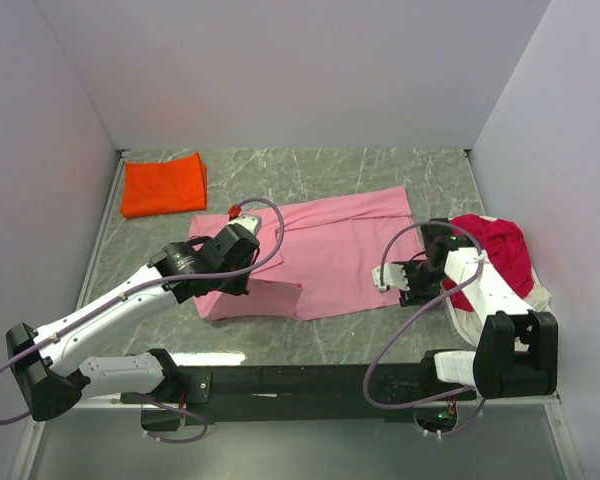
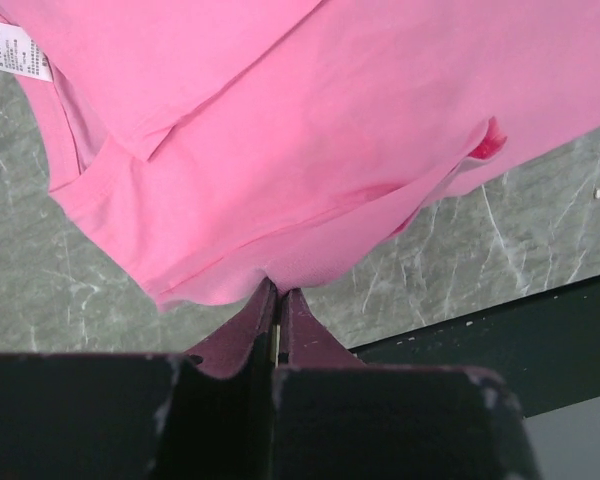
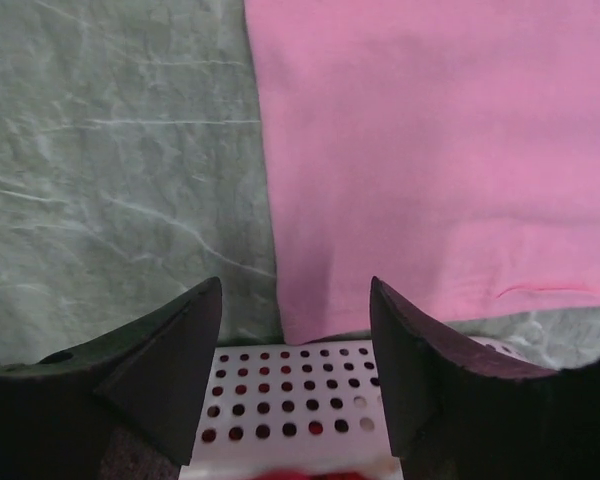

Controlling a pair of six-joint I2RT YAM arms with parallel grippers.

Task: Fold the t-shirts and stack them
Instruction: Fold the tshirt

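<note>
A light pink t-shirt lies spread on the table's middle, with its left part folded over. My left gripper is shut on its near-left edge; in the left wrist view the closed fingertips pinch the pink cloth. My right gripper is open and empty just off the shirt's near-right corner, jaws wide. A folded orange-red shirt lies at the back left. A crimson shirt is heaped at the right, with a cream bit beside it.
A white perforated basket holds the crimson heap and sits right under my right gripper; its rim shows at the right. A white size label is on the pink shirt. Walls close in the table on three sides.
</note>
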